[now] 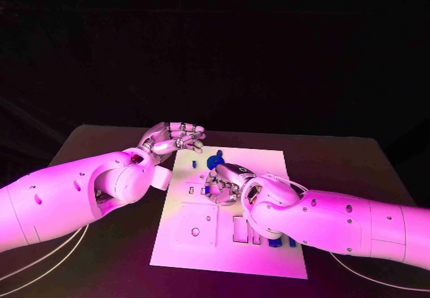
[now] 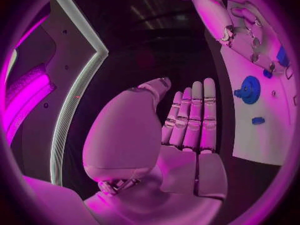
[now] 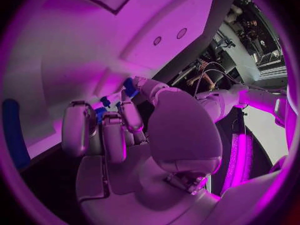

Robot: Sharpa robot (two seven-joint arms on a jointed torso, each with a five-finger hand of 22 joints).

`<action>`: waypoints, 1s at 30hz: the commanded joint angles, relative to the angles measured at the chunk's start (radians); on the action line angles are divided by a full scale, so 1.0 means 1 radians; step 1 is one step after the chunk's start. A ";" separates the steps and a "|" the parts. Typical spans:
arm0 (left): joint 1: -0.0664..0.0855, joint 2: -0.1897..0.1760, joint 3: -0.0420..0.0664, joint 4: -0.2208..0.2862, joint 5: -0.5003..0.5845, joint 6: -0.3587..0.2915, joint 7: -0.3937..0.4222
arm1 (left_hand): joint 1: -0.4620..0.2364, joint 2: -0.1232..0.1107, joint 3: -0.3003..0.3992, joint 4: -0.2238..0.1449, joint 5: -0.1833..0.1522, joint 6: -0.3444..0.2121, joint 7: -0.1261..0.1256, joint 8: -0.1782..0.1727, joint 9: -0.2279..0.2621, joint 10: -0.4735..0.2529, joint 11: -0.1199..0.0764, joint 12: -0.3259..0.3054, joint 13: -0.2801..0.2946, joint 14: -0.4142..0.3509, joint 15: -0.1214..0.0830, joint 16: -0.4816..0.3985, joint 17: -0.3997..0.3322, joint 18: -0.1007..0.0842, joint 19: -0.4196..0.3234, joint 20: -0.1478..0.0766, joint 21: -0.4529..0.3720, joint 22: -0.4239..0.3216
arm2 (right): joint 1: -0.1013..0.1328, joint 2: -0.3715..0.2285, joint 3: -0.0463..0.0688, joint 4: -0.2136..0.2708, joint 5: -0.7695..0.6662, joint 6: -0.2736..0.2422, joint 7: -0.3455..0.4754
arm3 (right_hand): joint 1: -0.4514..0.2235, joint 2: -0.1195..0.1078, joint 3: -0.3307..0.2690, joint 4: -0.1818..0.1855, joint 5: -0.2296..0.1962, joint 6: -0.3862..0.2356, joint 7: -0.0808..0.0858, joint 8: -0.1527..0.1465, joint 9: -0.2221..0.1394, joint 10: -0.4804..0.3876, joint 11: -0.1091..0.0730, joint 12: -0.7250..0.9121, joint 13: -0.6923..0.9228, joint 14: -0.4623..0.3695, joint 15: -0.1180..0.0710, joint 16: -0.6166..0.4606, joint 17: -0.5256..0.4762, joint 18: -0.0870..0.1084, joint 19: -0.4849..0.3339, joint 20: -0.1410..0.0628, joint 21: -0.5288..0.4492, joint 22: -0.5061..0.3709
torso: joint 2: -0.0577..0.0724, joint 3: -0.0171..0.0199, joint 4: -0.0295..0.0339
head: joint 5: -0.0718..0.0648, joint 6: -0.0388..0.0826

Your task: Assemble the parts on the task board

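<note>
Nearest the robot, along the near edge of the task board (image 1: 179, 239), a row of rectangular slots sits with a few blue parts (image 1: 280, 241) standing in or by them, half hidden under the right arm. Round hole in a raised square just left of the slots.

Mid board: right hand (image 1: 226, 184) hovers low over the plate, fingers curled in over a small blue part (image 3: 102, 108). Right wrist view shows blue bits between the fingertips (image 3: 128, 116), so I read it as opening above the board (exact contact hard to see, fingers cover most of it). A long blue bar (image 3: 14, 133) lies at that view's rim, apart from the hand.

Farther out: round blue disc part (image 1: 215, 162) just beyond the right hand's fingers, near the board's far end; a small blue piece (image 1: 196, 164) beside it.

Farthest: left hand (image 1: 176, 138) hovers off the board's far left corner, fingers loosely bent and close together, holding nothing (left wrist view agrees, palm flat, disc (image 2: 249, 89) well apart from it).

Handling judgement: parts look like small rigid plastic, light, probably slick, so easy to flick or tip. Best taken by fingertip pinch across the narrow sides, kept upright for the slot. Board is thin and light and could slide if pushed sideways.
</note>
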State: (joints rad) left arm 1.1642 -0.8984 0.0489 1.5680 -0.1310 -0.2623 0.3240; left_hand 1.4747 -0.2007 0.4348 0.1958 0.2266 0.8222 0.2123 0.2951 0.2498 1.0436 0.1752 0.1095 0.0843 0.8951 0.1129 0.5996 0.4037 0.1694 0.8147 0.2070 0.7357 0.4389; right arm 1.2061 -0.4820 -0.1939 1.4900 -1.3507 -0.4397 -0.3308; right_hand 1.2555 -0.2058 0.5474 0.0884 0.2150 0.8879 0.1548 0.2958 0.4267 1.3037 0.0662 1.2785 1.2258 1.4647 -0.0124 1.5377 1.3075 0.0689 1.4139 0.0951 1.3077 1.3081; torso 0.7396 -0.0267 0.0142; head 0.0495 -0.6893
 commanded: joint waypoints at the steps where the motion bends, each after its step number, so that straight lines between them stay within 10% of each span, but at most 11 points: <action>1: 0.000 0.002 0.000 0.001 -0.001 0.019 0.003 | -0.003 0.004 -0.004 0.000 -0.003 -0.007 0.026 -0.002 0.001 -0.008 0.000 -0.004 0.001 0.001 0.004 -0.004 0.001 0.010 -0.008 0.001 0.004 0.001 | -0.001 0.001 -0.001 -0.001 -0.012 0.003 0.007 | -0.002 -0.011 -0.005 0.003 0.005 -0.011 -0.001 -0.008 -0.002 -0.010 0.001 -0.007 -0.007 0.085 0.007 -0.005 0.175 0.000 -0.008 0.003 -0.007 0.047 | 0.000 -0.0006 0.0002 | 0.000 0.000; 17: 0.000 0.003 0.000 -0.001 -0.003 0.022 -0.001 | -0.002 0.004 -0.004 0.000 -0.003 -0.007 0.026 -0.002 0.001 -0.009 0.000 -0.003 0.001 0.000 0.004 -0.004 0.002 0.010 -0.010 0.001 0.005 0.002 | -0.002 -0.004 -0.002 0.009 -0.007 -0.037 0.047 | -0.035 -0.051 -0.113 0.059 0.004 -0.064 0.008 -0.026 -0.019 -0.047 0.012 -0.046 -0.053 0.078 0.017 -0.019 0.151 0.008 -0.024 0.013 -0.049 0.022 | -0.001 0.0003 0.0008 | -0.001 0.003; 26: 0.000 0.001 -0.001 -0.005 -0.108 -0.016 -0.092 | -0.033 0.006 -0.019 0.026 -0.007 -0.031 0.011 0.000 0.007 0.053 -0.023 0.077 0.043 0.077 -0.020 0.050 0.048 0.016 0.049 -0.014 0.079 0.038 | 0.005 -0.075 0.005 0.095 0.006 -0.080 0.098 | 0.049 -0.013 -0.249 0.116 0.009 -0.077 0.009 -0.020 -0.029 -0.048 0.013 -0.045 -0.058 0.077 0.017 -0.022 0.148 0.009 -0.021 0.014 -0.063 0.019 | -0.003 -0.0011 0.0015 | -0.002 0.003; 29: 0.000 -0.001 -0.002 -0.009 -0.168 -0.029 -0.168 | -0.079 0.014 -0.068 0.071 0.000 0.008 -0.024 0.104 0.065 0.050 -0.060 0.271 0.171 0.144 -0.055 0.117 0.116 0.014 0.116 -0.049 0.164 0.079 | 0.022 -0.117 0.009 0.132 0.042 -0.072 0.157 | 0.064 -0.008 -0.249 0.116 0.009 -0.079 0.010 -0.020 -0.031 -0.048 0.013 -0.044 -0.058 0.076 0.017 -0.025 0.142 0.011 -0.026 0.014 -0.072 0.014 | -0.004 -0.0010 -0.0013 | 0.008 0.002; 30: 0.000 -0.002 -0.002 -0.010 -0.187 -0.027 -0.194 | -0.103 0.019 -0.086 0.074 -0.002 0.013 -0.038 0.139 0.087 0.044 -0.065 0.342 0.221 0.417 -0.081 0.490 0.460 0.013 0.122 -0.060 0.180 0.089 | 0.029 -0.132 0.010 0.144 0.057 -0.067 0.183 | 0.065 -0.007 -0.249 0.116 0.009 -0.079 0.010 -0.020 -0.031 -0.048 0.013 -0.044 -0.058 0.076 0.017 -0.025 0.141 0.011 -0.026 0.014 -0.073 0.013 | -0.003 -0.0004 -0.0017 | 0.007 0.002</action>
State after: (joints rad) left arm 1.1639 -0.9007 0.0469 1.5584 -0.2211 -0.2725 0.2352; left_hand 1.3986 -0.1861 0.3722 0.2670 0.2231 0.8319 0.1919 0.3947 0.3121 1.1007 0.1175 0.3736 0.2508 1.0658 0.0574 0.7558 0.5553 0.1693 0.9247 0.1587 0.8945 0.5158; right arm 1.2302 -0.6070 -0.1850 1.6232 -1.3337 -0.4968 -0.2461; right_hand 1.3136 -0.2133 0.3034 0.2055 0.2190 0.8160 0.1662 0.2726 0.3964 1.2591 0.0786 1.2363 1.1682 1.4682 -0.0018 1.5165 1.3073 0.0689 1.3929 0.1090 1.2362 1.3076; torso 0.7373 -0.0272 0.0145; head 0.0527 -0.6863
